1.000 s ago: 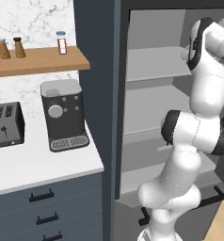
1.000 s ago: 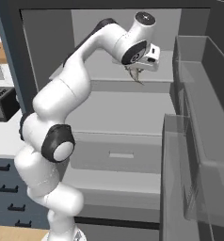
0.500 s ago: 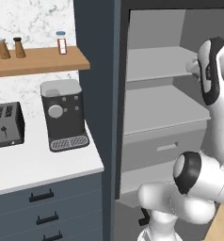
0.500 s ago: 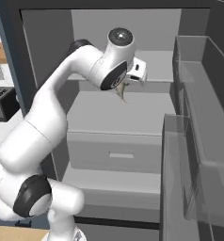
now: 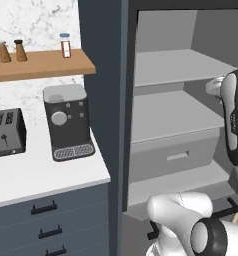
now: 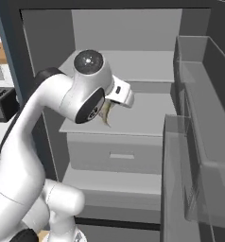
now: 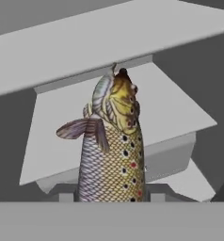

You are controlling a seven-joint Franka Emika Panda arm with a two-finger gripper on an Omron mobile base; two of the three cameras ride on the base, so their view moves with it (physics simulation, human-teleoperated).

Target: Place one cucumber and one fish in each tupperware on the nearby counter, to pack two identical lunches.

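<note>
fish (image 7: 111, 150) | clamped in jaws at mid-body, head hanging out over fridge shelf (image 7: 170, 108) | likely light, slick, floppy | best held mid-body

The fish (image 7: 111, 150) shows silver-grey scales grading to yellow-gold, marked with black spots and a few red spots; its head is yellow-olive with dark mottling, and its fin is grey-purple. The fridge shelves (image 5: 166, 112) and drawer (image 5: 173, 156) are plain mid-grey, and the fridge casing (image 5: 107, 100) is dark blue-grey. The counter (image 5: 36, 175) at 9 o'clock in the left base view is white above blue-grey drawer fronts (image 5: 46, 220) with black handles. The coffee machine (image 5: 67, 121) is black with a grey top and a grey dial. The toaster (image 5: 6, 132) is black. The wall shelf (image 5: 38, 64) is warm wood brown against white marble veined in grey. The door bins (image 6: 199, 142) are translucent grey.
</note>
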